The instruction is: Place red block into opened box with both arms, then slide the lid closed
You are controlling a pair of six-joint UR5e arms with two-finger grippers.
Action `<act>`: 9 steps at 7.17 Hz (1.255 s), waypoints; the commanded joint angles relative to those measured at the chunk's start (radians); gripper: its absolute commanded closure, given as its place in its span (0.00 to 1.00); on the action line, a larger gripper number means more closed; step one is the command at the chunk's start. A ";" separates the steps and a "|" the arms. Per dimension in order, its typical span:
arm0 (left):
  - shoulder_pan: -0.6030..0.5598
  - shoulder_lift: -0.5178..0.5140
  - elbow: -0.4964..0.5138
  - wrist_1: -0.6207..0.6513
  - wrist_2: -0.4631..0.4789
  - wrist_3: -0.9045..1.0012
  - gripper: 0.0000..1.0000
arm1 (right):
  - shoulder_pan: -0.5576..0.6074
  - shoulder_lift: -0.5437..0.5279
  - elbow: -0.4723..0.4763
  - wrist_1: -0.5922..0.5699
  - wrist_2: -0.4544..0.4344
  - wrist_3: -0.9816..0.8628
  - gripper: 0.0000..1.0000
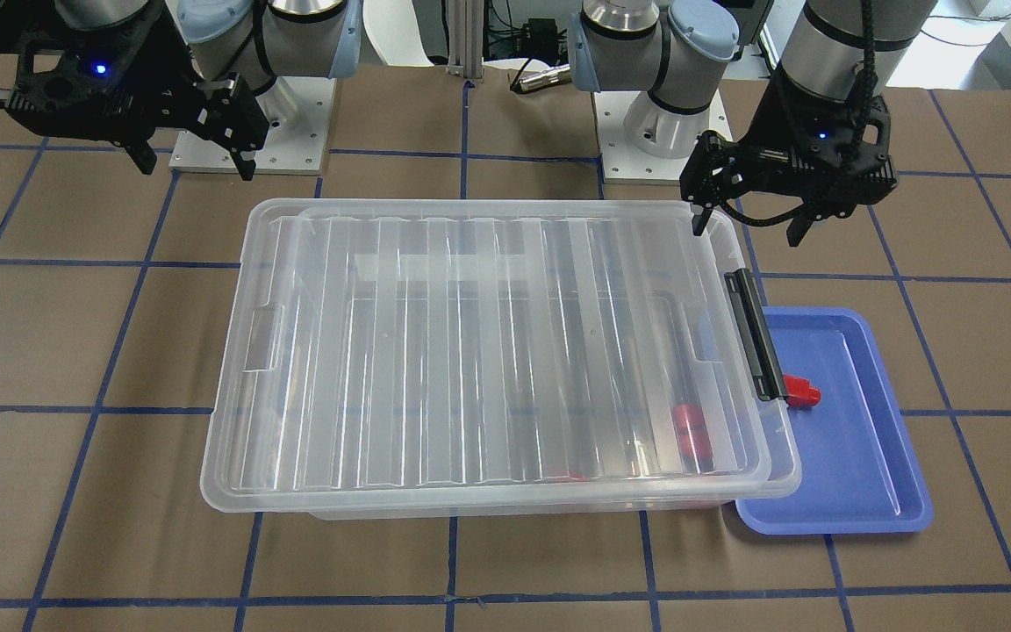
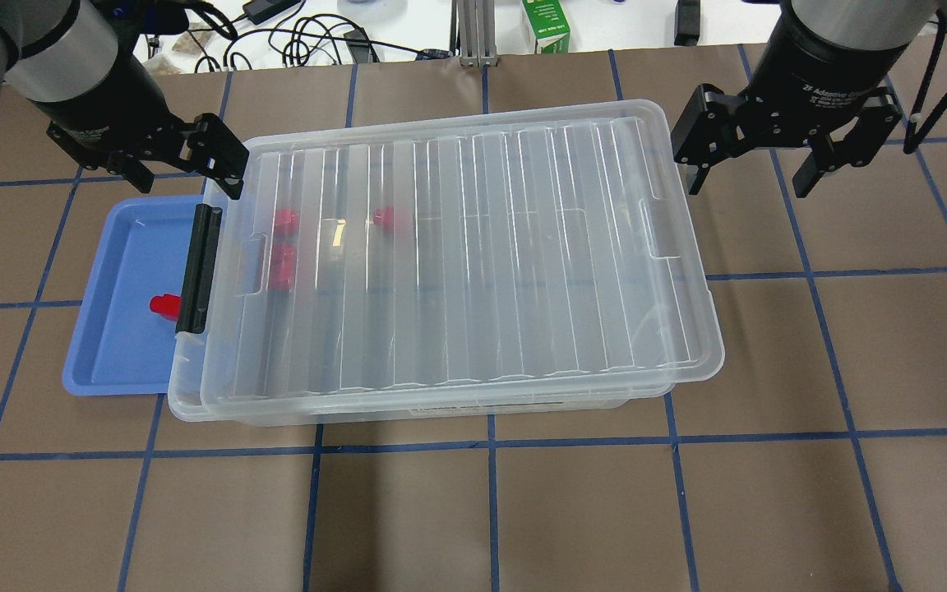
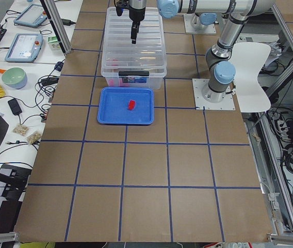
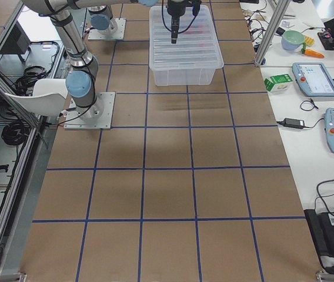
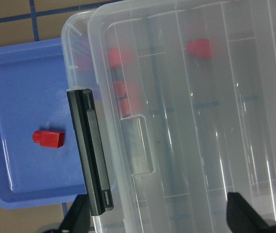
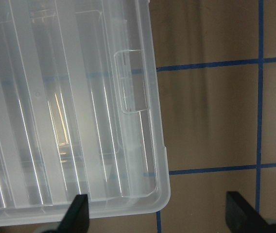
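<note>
The table (image 2: pixel 490 510) is brown with blue lines that make big squares. Past its far edge is a white desk with black cables (image 2: pixel 293 41) and a green carton (image 2: pixel 545 26).

The clear box (image 2: pixel 186 407) sits in the middle of the table. The lid (image 2: pixel 473 255) lies flat on it, a little off toward the end away from the black latch (image 2: pixel 198 267). Three red blocks (image 2: pixel 284 218) lie inside near the latch end. One more red block (image 2: pixel 163 306) lies in the blue tray (image 2: pixel 112 247), just beside the latch.

The left gripper (image 2: pixel 187 177) hangs high above the box's latch end, fingers spread and holding nothing. The right gripper (image 2: pixel 749 187) hangs over bare table by the other end, fingers spread too.
</note>
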 commanded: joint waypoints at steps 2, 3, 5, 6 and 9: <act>0.000 -0.004 -0.002 0.004 -0.002 -0.002 0.00 | 0.000 -0.002 0.005 0.002 -0.002 0.000 0.00; 0.000 0.000 -0.002 0.004 0.001 0.005 0.00 | -0.002 0.002 0.007 -0.002 -0.004 -0.006 0.00; 0.000 -0.001 -0.002 0.005 0.001 0.006 0.00 | -0.035 0.009 0.016 -0.016 0.005 -0.012 0.00; 0.000 0.000 -0.002 0.002 0.001 0.006 0.00 | -0.052 0.020 0.016 -0.021 0.004 -0.017 0.00; 0.000 -0.001 -0.002 0.005 0.001 0.006 0.00 | -0.060 0.136 0.016 -0.125 0.006 -0.051 0.00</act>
